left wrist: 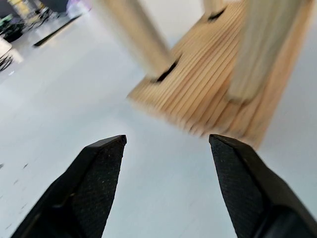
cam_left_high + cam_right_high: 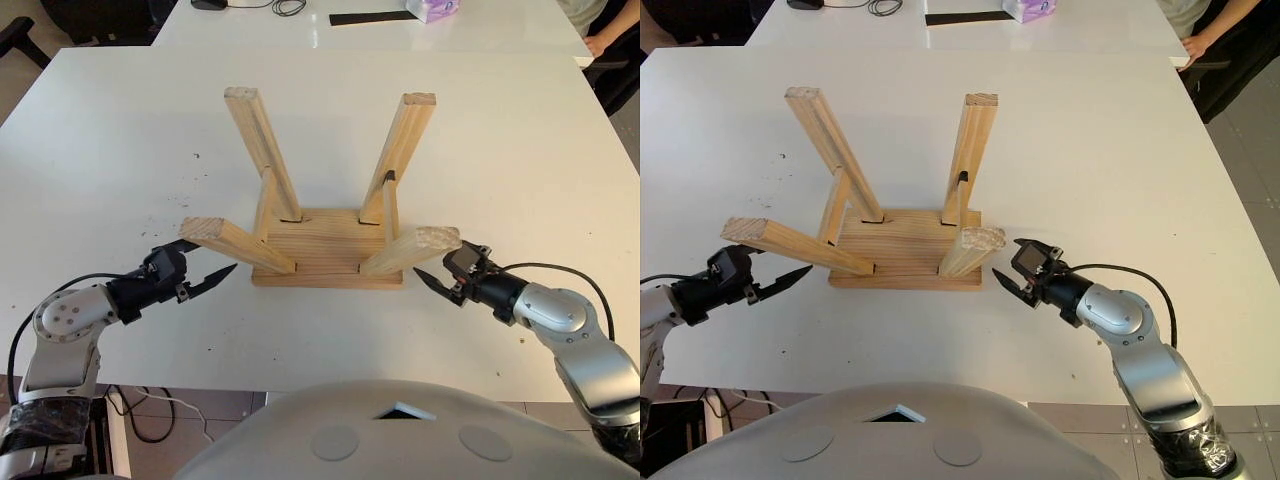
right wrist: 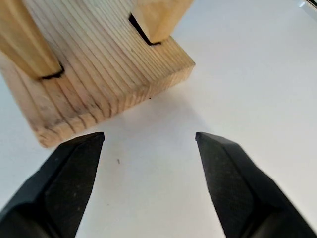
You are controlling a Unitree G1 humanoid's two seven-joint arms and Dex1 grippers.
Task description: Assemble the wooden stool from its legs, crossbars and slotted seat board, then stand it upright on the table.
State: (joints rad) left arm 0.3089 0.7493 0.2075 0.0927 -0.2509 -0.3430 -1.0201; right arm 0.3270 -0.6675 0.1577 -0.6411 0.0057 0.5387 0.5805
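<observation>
The wooden stool lies upside down on the white table (image 2: 120, 150), its slotted seat board (image 2: 325, 258) flat on the surface. Four legs stand up out of the slots: two far legs (image 2: 262, 150) (image 2: 402, 152) and two near legs (image 2: 236, 244) (image 2: 410, 251). A crossbar (image 2: 265, 206) joins the left pair and another (image 2: 390, 200) the right pair. My left gripper (image 2: 208, 280) is open, low over the table just left of the board's near corner (image 1: 148, 94). My right gripper (image 2: 440, 270) is open just right of the board (image 3: 99, 74), under the near right leg's end.
The table's front edge runs between both grippers and my body. A second white table (image 2: 480, 25) stands at the back with a black strip (image 2: 372, 17), cables and a small box (image 2: 435, 9). A person's hand (image 2: 603, 44) shows at the far right corner.
</observation>
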